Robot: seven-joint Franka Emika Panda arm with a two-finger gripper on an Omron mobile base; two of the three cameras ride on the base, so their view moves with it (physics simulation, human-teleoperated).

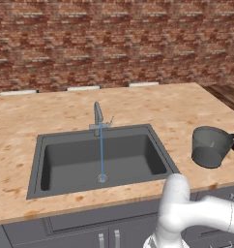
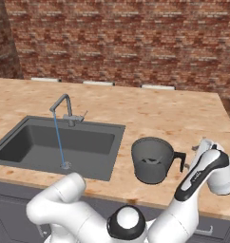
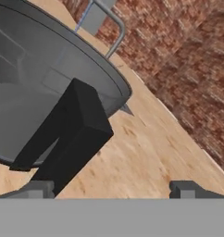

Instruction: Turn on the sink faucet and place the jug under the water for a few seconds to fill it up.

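the water [image 1: 101,152] runs from the sink faucet [image 1: 97,116]. the jug [image 2: 152,160] sits on the table right of the sink [image 1: 97,160]. the fingers [image 3: 36,189] are wide open, holding nothing, by its handle [image 3: 70,134]. next: grab it.

Dark grey jug [image 2: 152,161], light-blue water [image 1: 101,150], red-brown brick wall [image 1: 114,43].

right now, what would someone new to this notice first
The thin blue water running from the faucet into the dark sink, set in a wood-patterned counter before a brick wall. Next, the grey jug standing on the counter right of the sink, with its black handle looming just ahead of the open jaws.
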